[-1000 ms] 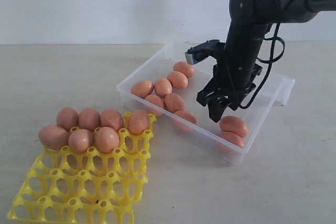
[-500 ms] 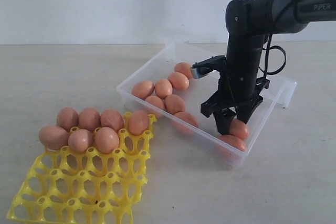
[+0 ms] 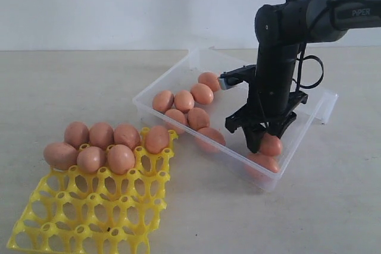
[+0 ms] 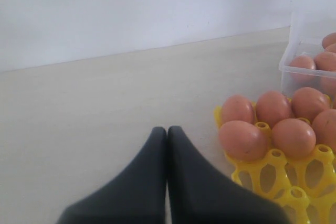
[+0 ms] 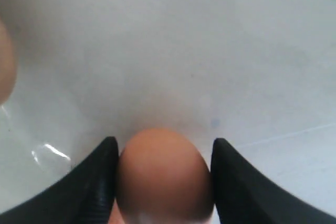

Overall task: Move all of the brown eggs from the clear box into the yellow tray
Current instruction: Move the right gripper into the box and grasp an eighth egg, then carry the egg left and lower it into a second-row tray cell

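Right gripper (image 3: 260,142) is down inside the clear box (image 3: 164,74), at the end farthest from the yellow tray (image 3: 89,212), w/ its arm near vertical above. In the wrist view its fingers (image 5: 100,182) stand either side of one brown egg (image 5: 164,177) lying on the box floor. Both fingers touch the shell. Whether they actually clamp it: can't tell.

A 2nd egg (image 3: 262,162) lies just beside that one, against the box's front wall near the corner. Seven more eggs (image 3: 183,100) cluster in the box half nearer the tray, most touching a neighbour, w/ bare floor btwn the cluster and the gripper. The clear lid (image 3: 326,104) hangs off the box's end beyond the gripper.

Tray sits on the table (image 3: 71,87) outside the box, off its front corner, near but not touching. Seven tray eggs (image 3: 101,134) sit in cups along the tray side toward the box, in two rows.

Left gripper (image 4: 167,129) is outside the box, just beside the tray, well above the table. Its jaws are pressed together, nothing btwn them.
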You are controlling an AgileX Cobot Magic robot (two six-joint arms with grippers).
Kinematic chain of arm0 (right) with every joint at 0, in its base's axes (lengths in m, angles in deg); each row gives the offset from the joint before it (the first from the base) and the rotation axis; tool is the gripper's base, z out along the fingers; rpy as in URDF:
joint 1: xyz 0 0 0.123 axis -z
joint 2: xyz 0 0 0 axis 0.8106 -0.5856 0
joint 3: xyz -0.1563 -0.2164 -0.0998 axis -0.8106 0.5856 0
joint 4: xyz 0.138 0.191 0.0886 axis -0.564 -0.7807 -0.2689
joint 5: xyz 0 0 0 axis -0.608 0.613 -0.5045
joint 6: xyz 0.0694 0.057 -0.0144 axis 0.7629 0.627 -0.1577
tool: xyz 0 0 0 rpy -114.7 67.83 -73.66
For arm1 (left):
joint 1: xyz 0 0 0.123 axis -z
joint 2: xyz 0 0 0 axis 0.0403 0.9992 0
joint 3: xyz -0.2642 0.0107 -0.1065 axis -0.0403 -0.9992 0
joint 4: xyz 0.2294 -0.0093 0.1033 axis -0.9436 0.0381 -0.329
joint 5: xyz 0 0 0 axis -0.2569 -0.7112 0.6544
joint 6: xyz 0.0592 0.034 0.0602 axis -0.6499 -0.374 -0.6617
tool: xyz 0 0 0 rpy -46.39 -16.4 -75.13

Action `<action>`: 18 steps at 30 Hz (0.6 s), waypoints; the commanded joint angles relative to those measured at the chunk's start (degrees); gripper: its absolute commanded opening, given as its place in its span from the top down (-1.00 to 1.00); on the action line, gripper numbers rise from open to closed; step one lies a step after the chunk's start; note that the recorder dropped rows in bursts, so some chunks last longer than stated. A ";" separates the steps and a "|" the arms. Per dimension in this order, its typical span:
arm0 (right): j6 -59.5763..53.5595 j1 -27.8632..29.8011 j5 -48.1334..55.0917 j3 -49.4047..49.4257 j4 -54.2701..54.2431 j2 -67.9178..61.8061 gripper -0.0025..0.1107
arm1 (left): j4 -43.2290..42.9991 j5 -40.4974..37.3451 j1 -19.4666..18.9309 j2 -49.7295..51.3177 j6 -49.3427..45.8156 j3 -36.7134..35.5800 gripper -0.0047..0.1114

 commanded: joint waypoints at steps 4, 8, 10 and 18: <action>9.01 -0.95 -10.33 0.24 -4.68 12.25 0.96 | -0.05 0.47 0.35 -0.10 -0.26 -0.18 0.99; 9.01 -9.47 -26.29 9.42 -4.81 21.72 0.96 | -0.05 0.47 0.35 -0.10 -0.26 -0.18 0.99; 9.01 -16.74 -44.10 19.23 -4.81 26.71 0.96 | -0.05 0.47 0.35 -0.10 -0.26 -0.18 0.99; 16.19 -29.08 -90.30 37.02 -21.09 27.17 0.96 | -0.05 0.47 0.35 -0.10 -0.26 -0.18 0.99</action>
